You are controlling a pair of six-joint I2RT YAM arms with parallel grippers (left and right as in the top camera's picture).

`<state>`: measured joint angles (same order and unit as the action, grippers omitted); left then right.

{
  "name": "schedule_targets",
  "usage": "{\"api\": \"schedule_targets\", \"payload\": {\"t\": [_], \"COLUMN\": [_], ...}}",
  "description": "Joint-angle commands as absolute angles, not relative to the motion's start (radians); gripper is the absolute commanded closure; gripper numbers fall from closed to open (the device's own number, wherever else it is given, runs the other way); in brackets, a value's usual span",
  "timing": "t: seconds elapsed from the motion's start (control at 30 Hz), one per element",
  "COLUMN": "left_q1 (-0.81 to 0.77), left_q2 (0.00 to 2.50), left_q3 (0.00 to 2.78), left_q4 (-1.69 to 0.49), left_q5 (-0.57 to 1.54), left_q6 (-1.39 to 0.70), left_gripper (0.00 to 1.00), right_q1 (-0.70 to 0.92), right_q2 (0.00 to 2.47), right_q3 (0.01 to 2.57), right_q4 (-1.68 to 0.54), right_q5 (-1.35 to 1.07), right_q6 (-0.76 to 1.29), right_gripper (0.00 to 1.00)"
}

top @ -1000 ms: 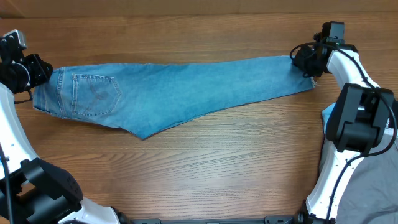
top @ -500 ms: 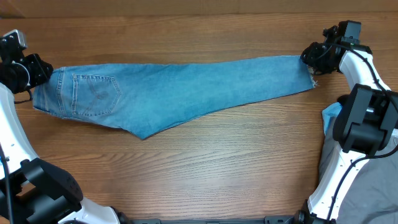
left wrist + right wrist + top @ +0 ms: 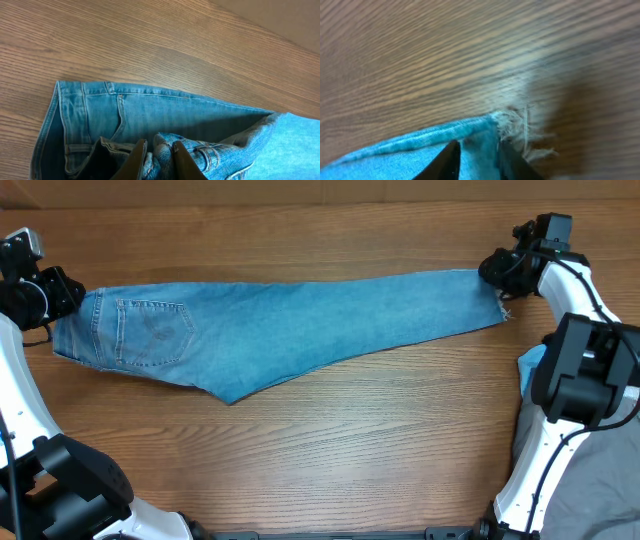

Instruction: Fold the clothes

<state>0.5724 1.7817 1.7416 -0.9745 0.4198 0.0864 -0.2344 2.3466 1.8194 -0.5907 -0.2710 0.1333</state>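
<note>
The light-blue jeans [image 3: 280, 320] lie folded lengthwise across the table, waist at the left, frayed hem [image 3: 525, 130] at the far right. My left gripper [image 3: 62, 292] is at the waist end. In the left wrist view it [image 3: 160, 162] is shut on a bunched fold of the waistband [image 3: 150, 110]. My right gripper [image 3: 497, 272] is at the hem's upper corner. In the right wrist view its jaws [image 3: 479, 159] straddle the denim [image 3: 395, 155] just inside the fraying. They stand a little apart, and I cannot tell whether they pinch the cloth.
A grey garment [image 3: 600, 480] and a bit of blue cloth [image 3: 530, 365] lie at the right edge behind the right arm's base. Bare wooden table [image 3: 350, 450] stretches in front of the jeans. The far table edge runs just behind the right gripper.
The right gripper slid right off the hem corner, then came back a little to the left, with its jaws narrower. The jeans and the left gripper have not moved.
</note>
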Motion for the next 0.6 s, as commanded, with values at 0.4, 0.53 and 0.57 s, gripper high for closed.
{"api": "schedule_targets", "payload": {"t": [0.4, 0.53, 0.57], "left_q1": [0.569, 0.569, 0.569], "left_q2": [1.739, 1.739, 1.739], "left_q3": [1.770, 1.770, 1.770], "left_q4": [-0.987, -0.990, -0.992], "left_q5": [0.438, 0.439, 0.439], "left_q6": [0.121, 0.120, 0.120], "left_gripper": [0.94, 0.95, 0.95], "right_q1": [-0.224, -0.223, -0.222], "right_q2": [2.366, 2.366, 2.366], "right_q3": [1.845, 1.845, 1.845], "right_q4": [-0.581, -0.583, -0.585], "right_q5": [-0.184, -0.185, -0.184], "right_q6": [0.130, 0.130, 0.130], "right_gripper": [0.66, 0.72, 0.74]}}
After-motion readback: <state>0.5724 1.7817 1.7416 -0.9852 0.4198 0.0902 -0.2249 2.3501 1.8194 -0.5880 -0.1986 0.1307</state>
